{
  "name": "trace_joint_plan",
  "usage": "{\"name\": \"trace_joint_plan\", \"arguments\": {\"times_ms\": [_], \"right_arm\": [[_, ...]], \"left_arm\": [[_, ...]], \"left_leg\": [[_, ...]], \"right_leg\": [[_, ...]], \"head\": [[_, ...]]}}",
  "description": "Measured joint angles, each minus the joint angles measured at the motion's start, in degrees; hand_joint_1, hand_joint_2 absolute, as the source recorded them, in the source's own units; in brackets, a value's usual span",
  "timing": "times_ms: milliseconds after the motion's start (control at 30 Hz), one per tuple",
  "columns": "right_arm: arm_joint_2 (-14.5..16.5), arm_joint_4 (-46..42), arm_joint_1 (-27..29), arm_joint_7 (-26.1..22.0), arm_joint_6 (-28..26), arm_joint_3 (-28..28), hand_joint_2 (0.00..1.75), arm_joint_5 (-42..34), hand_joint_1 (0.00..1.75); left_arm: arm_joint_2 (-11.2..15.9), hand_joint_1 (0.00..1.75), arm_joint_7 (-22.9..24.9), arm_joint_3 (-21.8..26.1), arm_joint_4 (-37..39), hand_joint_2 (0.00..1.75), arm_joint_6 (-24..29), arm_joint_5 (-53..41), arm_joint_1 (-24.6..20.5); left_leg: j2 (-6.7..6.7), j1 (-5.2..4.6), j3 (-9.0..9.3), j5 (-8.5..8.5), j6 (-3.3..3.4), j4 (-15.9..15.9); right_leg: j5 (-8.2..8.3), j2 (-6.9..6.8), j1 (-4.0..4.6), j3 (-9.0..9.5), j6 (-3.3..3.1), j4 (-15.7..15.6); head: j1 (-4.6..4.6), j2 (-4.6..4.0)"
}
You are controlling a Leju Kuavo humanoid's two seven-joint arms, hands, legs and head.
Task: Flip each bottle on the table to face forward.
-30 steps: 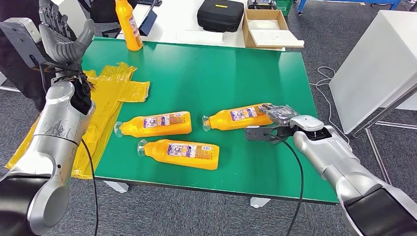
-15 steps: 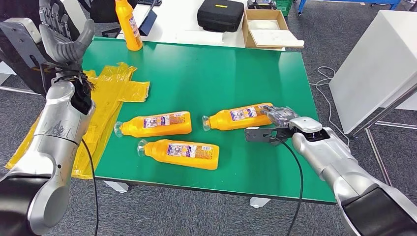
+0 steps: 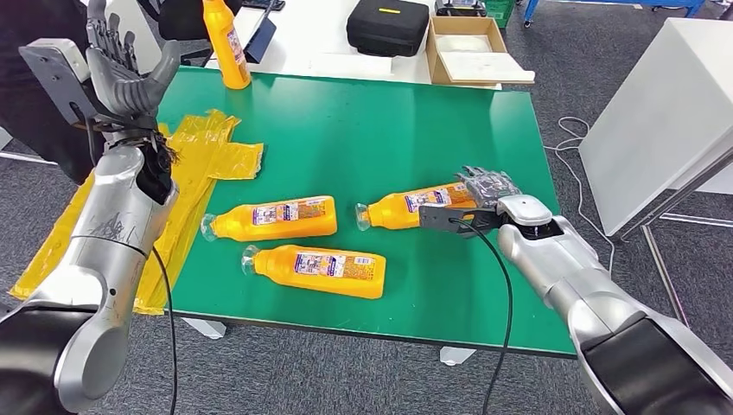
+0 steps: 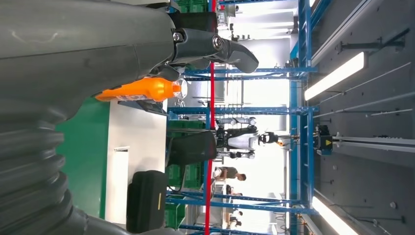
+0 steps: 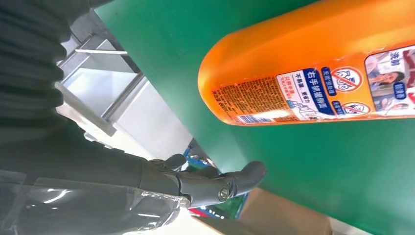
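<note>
A: What's changing for your right hand [image 3: 486, 187]?

B: It's moving in along the counter [image 3: 380, 121] to the base of the right bottle [image 3: 415, 206], fingers [image 5: 215, 183] spread, gripping nothing.

A: And your left hand [image 3: 121, 73]?

B: It's hanging raised and open, shifting slightly right. The three bottles are lying where they were; a fourth [image 3: 225, 43] is standing at the far edge.

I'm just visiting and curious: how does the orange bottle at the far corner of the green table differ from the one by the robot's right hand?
The far bottle stands upright; the bottle by the right hand lies on its side. The far one stands alone near the table's back edge, well away from both hands; the near one has the right hand at its base end. Both are orange with printed labels.
</note>
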Motion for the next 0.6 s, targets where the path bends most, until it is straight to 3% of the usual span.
{"name": "trace_joint_plan", "arguments": {"times_ms": [367,500,600], "right_arm": [[3.04,1.91,1.43,4.54,-4.03,-3.33,0.00,-0.14,0.00],[4.36,2.36,2.79,5.29,-4.02,-4.46,0.00,0.73,0.00],[4.75,2.63,3.32,4.77,-3.88,-5.44,0.00,0.68,0.00]], "left_arm": [[-1.92,0.00,-0.51,0.00,1.50,1.75,0.59,-0.54,-0.19],[-2.64,0.00,0.28,0.00,1.31,0.00,0.75,-1.45,-0.08],[-2.72,0.00,0.02,0.00,1.28,0.00,0.33,-2.09,0.06]], "left_leg": [[0.00,0.00,0.00,0.00,0.00,0.00],[0.03,0.00,-0.01,0.00,0.00,0.00],[0.02,0.00,-0.01,0.00,0.00,0.00]], "right_leg": [[0.00,0.00,0.00,0.00,0.00,-0.01],[0.00,0.01,0.00,0.00,0.00,0.00],[0.00,0.01,0.00,-0.01,0.00,0.00]], "head": [[0.00,0.00],[0.00,0.00],[0.00,0.00]]}}
